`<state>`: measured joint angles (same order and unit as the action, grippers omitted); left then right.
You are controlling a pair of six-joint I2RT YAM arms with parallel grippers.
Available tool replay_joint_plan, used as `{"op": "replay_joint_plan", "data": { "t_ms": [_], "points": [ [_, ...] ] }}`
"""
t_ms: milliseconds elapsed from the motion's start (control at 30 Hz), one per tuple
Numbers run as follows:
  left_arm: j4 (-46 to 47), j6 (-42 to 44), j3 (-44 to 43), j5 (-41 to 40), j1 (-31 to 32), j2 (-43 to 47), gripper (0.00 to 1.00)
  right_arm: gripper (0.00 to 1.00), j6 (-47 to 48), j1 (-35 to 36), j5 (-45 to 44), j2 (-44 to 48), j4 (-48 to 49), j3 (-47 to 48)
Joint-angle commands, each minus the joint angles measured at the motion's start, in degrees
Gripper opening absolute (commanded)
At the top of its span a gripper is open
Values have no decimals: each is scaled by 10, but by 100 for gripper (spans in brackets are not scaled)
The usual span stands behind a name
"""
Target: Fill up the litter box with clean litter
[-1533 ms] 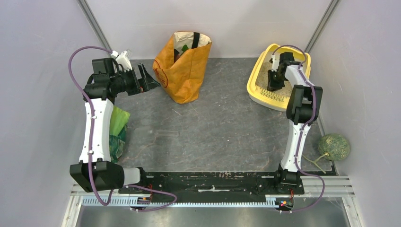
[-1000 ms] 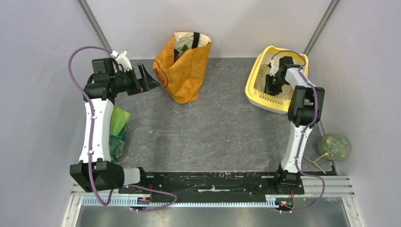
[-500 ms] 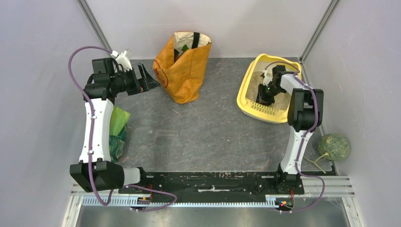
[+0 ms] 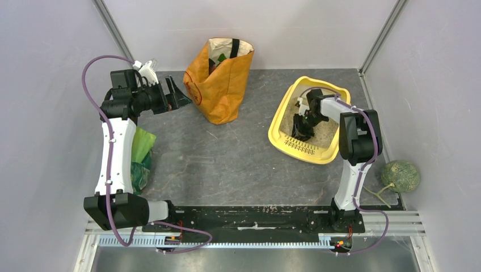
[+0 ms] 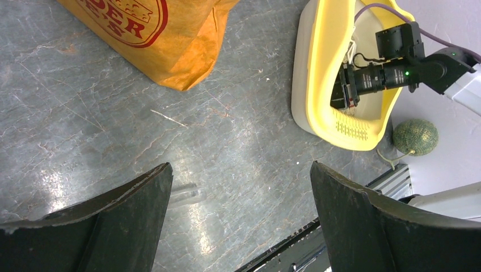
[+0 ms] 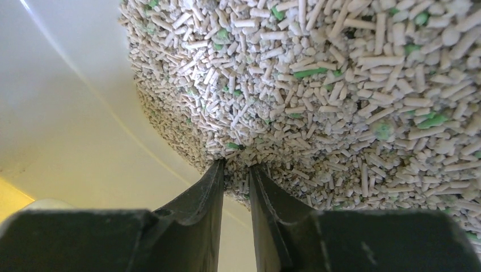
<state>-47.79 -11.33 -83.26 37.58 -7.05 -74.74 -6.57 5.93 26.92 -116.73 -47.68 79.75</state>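
Your right arm has pulled in to the left and nearer to you, and the box (image 4: 276,131) has slid with it, out of the far right corner. Your left arm has not moved.

The box now sits on the right half of the table (image 4: 244,164), turned at a slant, with its slotted end toward you. Your right gripper (image 4: 300,129) is down inside the box, near its left wall. The litter (image 4: 324,131) lies under it and to its right.

From the right wrist, the right gripper (image 6: 235,164) has its fingers nearly together, with only a thin gap. The tips poke into the litter (image 6: 340,85). You can see nothing held between them. The white inside wall (image 6: 85,113) curves past on the left, just beside the tips.

The box is yellow with round corners and a white inside. The litter is a heap of tiny pale sticks with some green bits mixed in. It covers the floor of the box.

Your left gripper (image 4: 176,95) is wide open and holds nothing. It hangs at the far left, just beside the orange bag (image 4: 221,85) and well apart from the box. From the left wrist, its two fingers (image 5: 130,215) stand far apart over bare table, and the box (image 5: 317,73) shows at the top right.

A green bag (image 4: 142,150) lies under your left arm.
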Motion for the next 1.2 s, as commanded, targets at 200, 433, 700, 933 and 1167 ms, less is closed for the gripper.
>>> {"op": "replay_joint_plan", "data": {
  "t_ms": [200,433,700,933,1167],
  "points": [
    [26,-20,-6,3,-3,6,97,31,-39,88,20,16,-22,-82],
    [26,-21,-6,3,-3,9,97,31,-38,128,37,33,-18,-129],
    [31,-23,2,14,-3,7,97,31,-28,170,39,66,-12,-172],
    [36,-1,33,31,-3,12,97,33,-31,167,4,90,-18,-156],
    [59,3,56,40,-2,21,97,34,-66,155,-48,144,45,-153]
  ]
}}
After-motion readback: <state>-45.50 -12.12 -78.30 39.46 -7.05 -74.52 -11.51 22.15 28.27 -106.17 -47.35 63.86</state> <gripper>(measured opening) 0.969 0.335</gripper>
